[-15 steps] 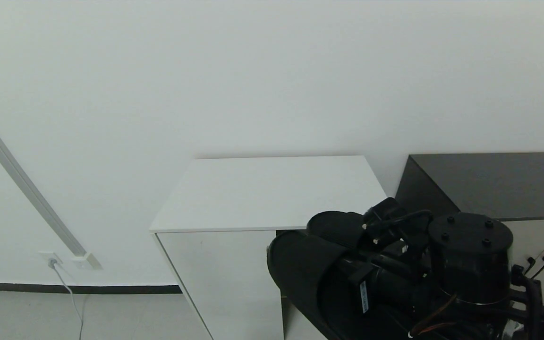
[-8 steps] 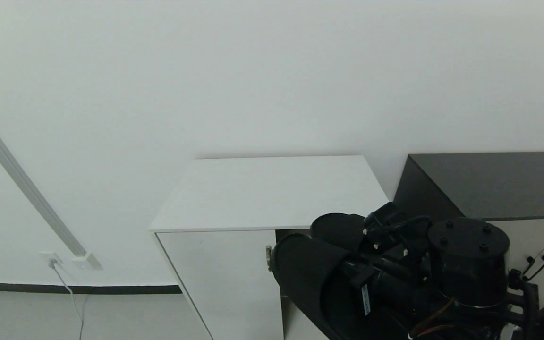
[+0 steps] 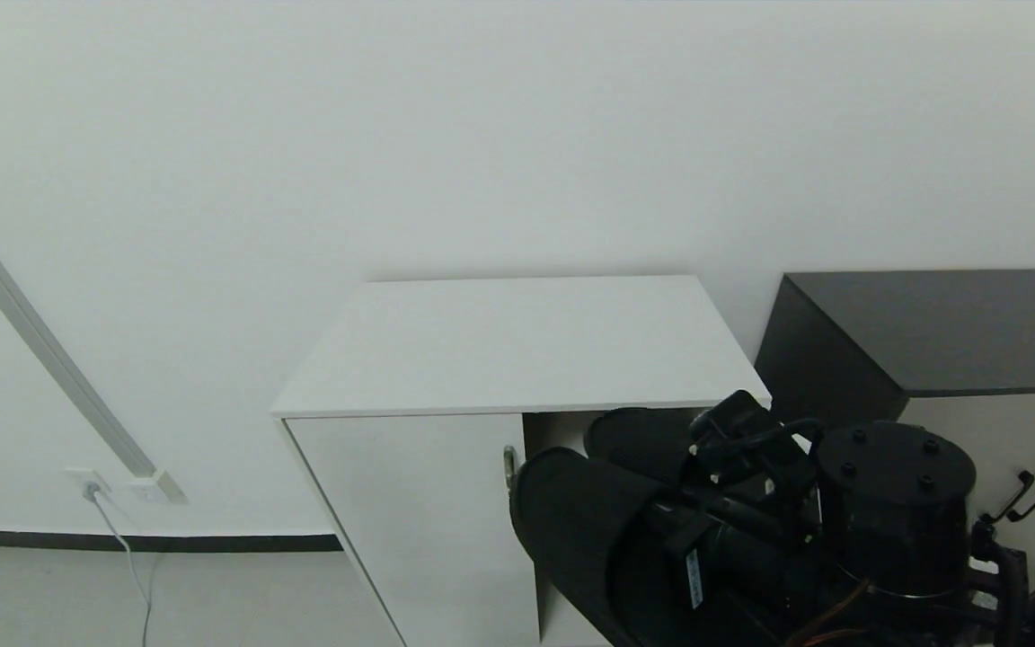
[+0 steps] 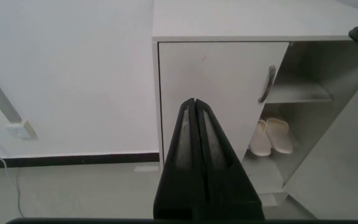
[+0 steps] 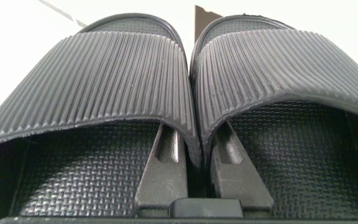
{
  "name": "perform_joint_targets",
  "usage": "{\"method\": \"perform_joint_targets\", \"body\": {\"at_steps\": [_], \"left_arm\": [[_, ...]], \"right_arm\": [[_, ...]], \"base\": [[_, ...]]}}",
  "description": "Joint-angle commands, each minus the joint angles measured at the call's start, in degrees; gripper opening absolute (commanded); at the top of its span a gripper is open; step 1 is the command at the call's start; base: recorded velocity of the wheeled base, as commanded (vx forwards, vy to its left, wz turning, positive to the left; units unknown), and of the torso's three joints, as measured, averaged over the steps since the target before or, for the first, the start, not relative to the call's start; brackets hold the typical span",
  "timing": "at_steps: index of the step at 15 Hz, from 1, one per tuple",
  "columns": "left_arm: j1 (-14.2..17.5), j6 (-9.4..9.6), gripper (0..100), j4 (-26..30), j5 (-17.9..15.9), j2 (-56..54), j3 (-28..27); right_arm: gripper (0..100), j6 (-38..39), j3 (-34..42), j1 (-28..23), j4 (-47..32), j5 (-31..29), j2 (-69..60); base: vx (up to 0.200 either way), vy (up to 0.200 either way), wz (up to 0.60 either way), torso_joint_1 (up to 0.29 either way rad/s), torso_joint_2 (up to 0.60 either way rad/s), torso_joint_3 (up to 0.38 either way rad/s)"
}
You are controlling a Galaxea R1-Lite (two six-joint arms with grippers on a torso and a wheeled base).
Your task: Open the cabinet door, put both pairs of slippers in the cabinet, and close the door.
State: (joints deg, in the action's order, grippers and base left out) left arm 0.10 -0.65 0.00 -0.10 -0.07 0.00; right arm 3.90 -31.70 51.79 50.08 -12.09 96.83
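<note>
The right pincer (image 5: 197,163) was clenched on the pair of black ribbed rubber slippers (image 5: 129,81). Its two fingers pressed the inner side walls of both slippers together beneath the straps. In the head view the pair hung in the air just in front of the low white cabinet (image 3: 517,346), at its right half, which stood open. The far slipper's tip overlapped the opening just under the cabinet top. I could not tell whether it had crossed the front plane.

The left pincer (image 4: 194,109) was clenched on nothing, its fingers pressed flat together. It stood well apart from the cabinet, facing the shut left door (image 4: 216,93) and its metal bar handle (image 4: 266,84).

Inside the opening, the pair of white slippers (image 4: 271,137) lay side by side on the cabinet floor, below the inner shelf (image 4: 297,93) and near the left door's edge. I judged that pair stowed and the black pair at the point of insertion.

Governing relation: the opening lay beyond the held pair, toward the far left of the right wrist. The slippers' long axis ran roughly into it. The right arm was both the nearer and the loaded one. I judged that the advance should follow that axis, with the near slipper kept off the left door's edge. A dark cabinet (image 3: 931,332) stood just right of the white one.
</note>
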Motion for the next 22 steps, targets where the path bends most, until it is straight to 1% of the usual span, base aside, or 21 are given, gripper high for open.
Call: {"method": "perform_joint_targets", "body": {"at_steps": [1,14,22], "left_arm": [[0.0,0.03,0,-0.1,0.0,0.1,0.0],[0.0,0.03,0,-0.1,0.0,0.1,0.0],[0.0,0.03,0,0.0,-0.1,0.1,0.0]], "right_arm": [[0,-0.4,0.5,0.1,0.2,0.0,0.2],[0,-0.6,1.0,0.1,0.2,0.1,0.2],[0,-0.6,1.3,0.2,0.2,0.2,0.2]], "base": [[0.0,0.0,0.0,-0.168,0.4,0.207],[0.0,0.0,0.0,-0.213,0.53,0.312],[0.0,0.0,0.0,-0.156,0.48,0.325]]}}
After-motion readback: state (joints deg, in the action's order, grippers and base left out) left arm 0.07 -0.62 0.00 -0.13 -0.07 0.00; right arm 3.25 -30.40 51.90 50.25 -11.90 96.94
